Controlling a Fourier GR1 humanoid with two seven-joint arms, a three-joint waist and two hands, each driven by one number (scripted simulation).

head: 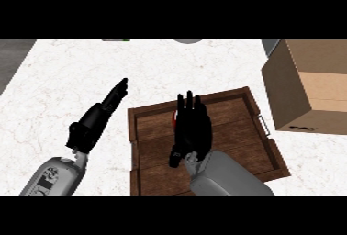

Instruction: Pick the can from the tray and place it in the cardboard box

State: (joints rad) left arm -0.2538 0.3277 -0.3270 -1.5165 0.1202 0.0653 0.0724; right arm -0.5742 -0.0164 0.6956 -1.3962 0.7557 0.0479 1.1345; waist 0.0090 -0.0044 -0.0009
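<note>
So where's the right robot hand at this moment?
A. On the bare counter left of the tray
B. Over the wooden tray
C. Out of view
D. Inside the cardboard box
B. The right robot hand is over the tray, fingers pointing away from the robot, with a bit of red showing at its left edge; the box stands apart at the right.

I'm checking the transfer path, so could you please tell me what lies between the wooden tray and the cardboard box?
In the head view, only a bare strip of the white marble counter lies between the wooden tray and the cardboard box.
</note>
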